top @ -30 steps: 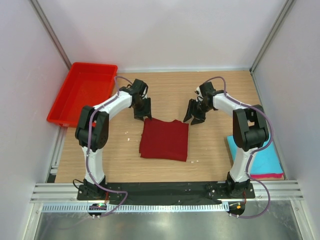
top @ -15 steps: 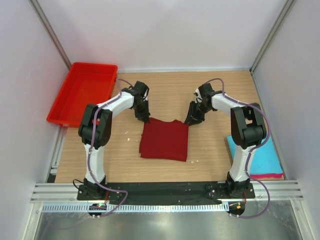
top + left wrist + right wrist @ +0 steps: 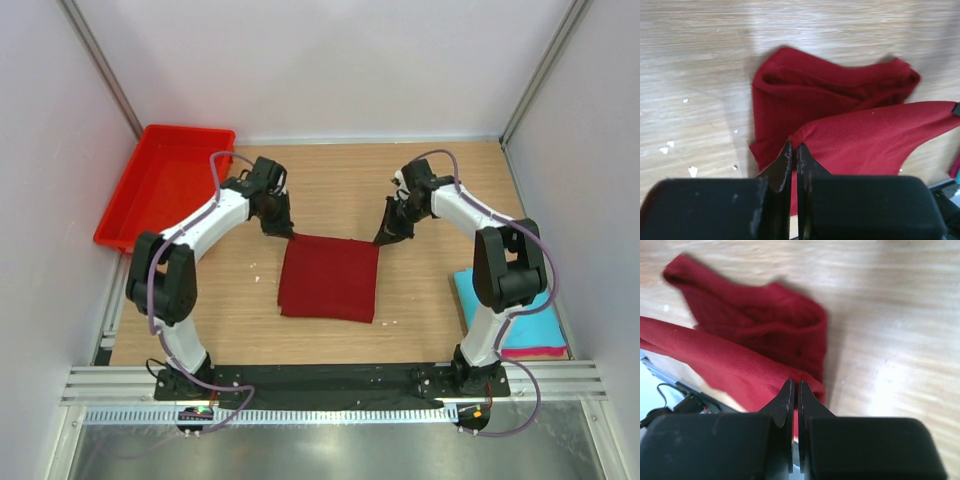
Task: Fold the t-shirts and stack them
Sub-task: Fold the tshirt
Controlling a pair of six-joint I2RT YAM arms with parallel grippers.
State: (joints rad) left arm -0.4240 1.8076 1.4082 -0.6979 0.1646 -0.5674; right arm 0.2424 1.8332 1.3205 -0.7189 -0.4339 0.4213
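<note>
A dark maroon t-shirt point(image 3: 328, 278), partly folded, lies mid-table. My left gripper point(image 3: 290, 235) is shut on its far left corner and my right gripper point(image 3: 382, 240) is shut on its far right corner, so the far edge runs taut between them. In the left wrist view the gripper point(image 3: 794, 146) pinches a raised layer of the maroon t-shirt point(image 3: 860, 135) above the bunched cloth below. The right gripper point(image 3: 794, 384) likewise pinches a lifted fold of the maroon t-shirt point(image 3: 735, 365). A folded turquoise t-shirt point(image 3: 530, 318) lies on a pink one point(image 3: 540, 352) at the right edge, partly behind the right arm.
A bright red plastic tray point(image 3: 165, 185) stands at the far left, overhanging the table's edge. Small white specks point(image 3: 677, 150) lie on the wood left of the shirt. Walls close in the table on three sides.
Both grippers closed from open onto the shirt's far corners. The far edge, wavy before, is now pulled straight and slightly raised. Both arms shifted a little.
</note>
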